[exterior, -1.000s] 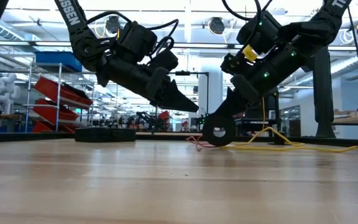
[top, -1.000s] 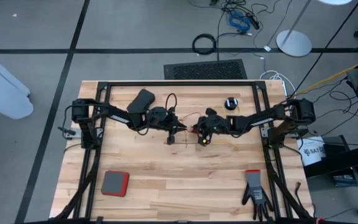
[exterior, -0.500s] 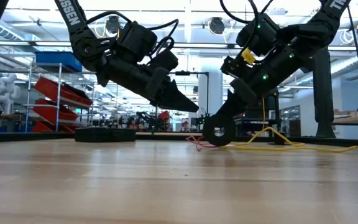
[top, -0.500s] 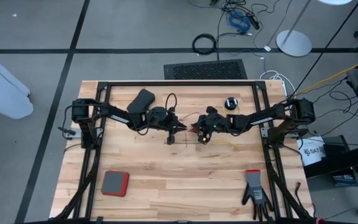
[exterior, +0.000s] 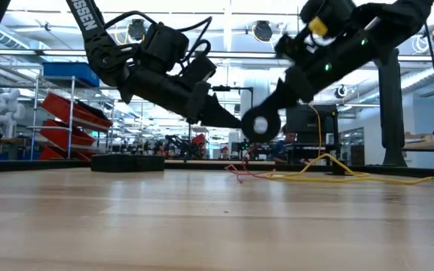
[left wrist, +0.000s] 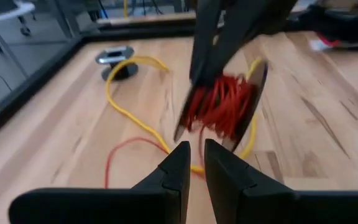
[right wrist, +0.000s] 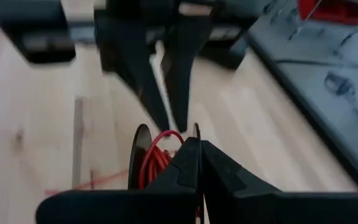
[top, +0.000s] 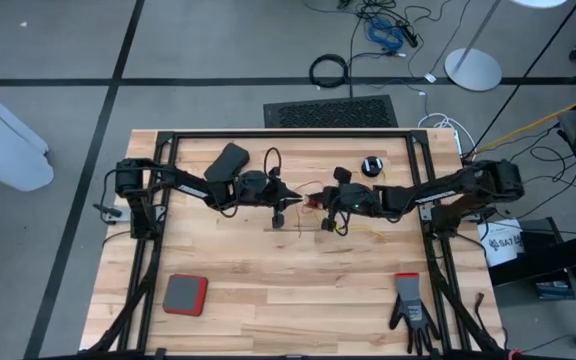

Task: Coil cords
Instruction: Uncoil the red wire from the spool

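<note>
High view puts the two tools nearly tip to tip at mid-table: the right tool, clamped shut on a small round black reel wound with reddish-orange cord, holds it clear of the pale wooden table, just in front of the left tool, whose fingers stand narrow and empty. Loose yellow cord trails across the boards beyond, toward a second black reel. Workshop shelving fills the room behind.

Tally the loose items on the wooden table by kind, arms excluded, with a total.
Reels: 2 (red-wound reel held up by the right gripper; second reel lying flat)
Loose cords: 2 (yellow cord, red cord)
Gloves: 1 (glove)
Red pads: 1 (pad)
Black cases: 1 (case)
Total: 7
</note>
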`<state>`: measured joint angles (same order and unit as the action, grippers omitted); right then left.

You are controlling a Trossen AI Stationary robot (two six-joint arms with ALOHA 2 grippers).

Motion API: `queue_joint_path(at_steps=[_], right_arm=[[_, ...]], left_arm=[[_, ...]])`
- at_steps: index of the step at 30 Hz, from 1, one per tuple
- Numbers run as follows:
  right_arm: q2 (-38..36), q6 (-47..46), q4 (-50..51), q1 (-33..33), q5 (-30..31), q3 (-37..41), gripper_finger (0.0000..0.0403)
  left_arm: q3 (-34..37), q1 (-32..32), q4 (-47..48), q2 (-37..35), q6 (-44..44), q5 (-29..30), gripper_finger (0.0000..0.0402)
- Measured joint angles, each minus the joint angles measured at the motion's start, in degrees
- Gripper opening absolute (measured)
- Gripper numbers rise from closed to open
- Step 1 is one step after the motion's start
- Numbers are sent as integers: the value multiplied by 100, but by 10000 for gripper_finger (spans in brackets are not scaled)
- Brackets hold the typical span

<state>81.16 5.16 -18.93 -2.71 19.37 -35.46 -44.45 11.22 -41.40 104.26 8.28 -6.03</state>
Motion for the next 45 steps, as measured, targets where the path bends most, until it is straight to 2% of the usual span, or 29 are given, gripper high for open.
queue_joint_path(at_steps=[9,13,18,21,29,35,45], right_arm=[[-1169,132,5,60,476,-7,0],[-1469,170,-10,58,692,-11,0],[-1591,150,-129,58,764,-11,0],[-1555,152,-421,58,764,-11,0],[-1397,369,-1299,58,779,-17,0],[-1281,519,-1520,56,947,-20,0],[-1243,543,-1606,54,943,-20,0]], left_arm=[[-1,6,-723,-12,92,-114,61],[-2,5,-1213,-14,-284,-471,94],[-1,-65,-1734,-14,-484,-555,142],[-6,-157,-1862,-14,-488,-434,155],[-285,-277,-1855,89,-493,317,157],[-527,-273,-1710,104,-495,378,158],[-1041,-286,-775,141,-502,166,157]])
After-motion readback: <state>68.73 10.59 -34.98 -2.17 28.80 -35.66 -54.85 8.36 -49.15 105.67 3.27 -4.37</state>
